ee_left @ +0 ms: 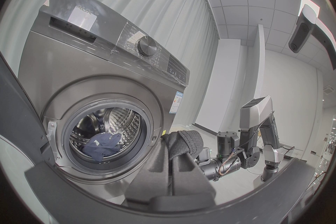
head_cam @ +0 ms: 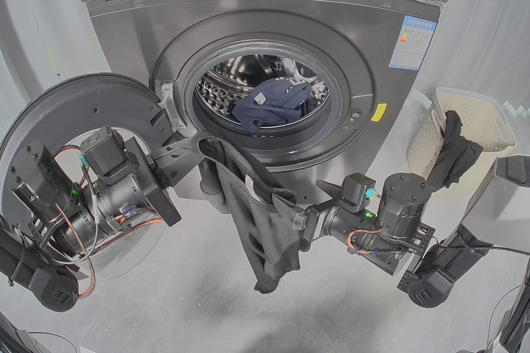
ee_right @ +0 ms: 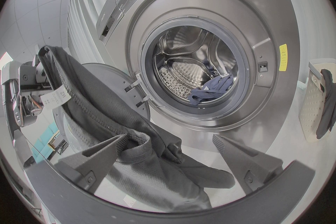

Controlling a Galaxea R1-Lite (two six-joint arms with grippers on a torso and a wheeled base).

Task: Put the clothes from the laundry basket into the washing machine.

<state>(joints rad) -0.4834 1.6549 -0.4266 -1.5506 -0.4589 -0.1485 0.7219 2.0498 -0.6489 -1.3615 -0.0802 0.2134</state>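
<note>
A dark grey garment [head_cam: 254, 205] hangs in front of the washing machine [head_cam: 265, 23], just below its open porthole. My left gripper [head_cam: 185, 150] is shut on the garment's upper end [ee_left: 183, 142]. My right gripper [head_cam: 298, 195] is at the garment's lower right side and stands open; one finger lies against the outside of the cloth [ee_right: 133, 130] while the other finger [ee_right: 245, 161] is bare. A navy garment [head_cam: 270, 103] lies inside the drum. The cream laundry basket [head_cam: 486, 122] stands on the floor to the right, with a black garment [head_cam: 452, 155] hanging over its rim.
The round machine door [head_cam: 83, 106] is swung open to the left, behind my left arm. Grey floor [head_cam: 182, 288] spreads in front of the machine. A pale curtain hangs behind it.
</note>
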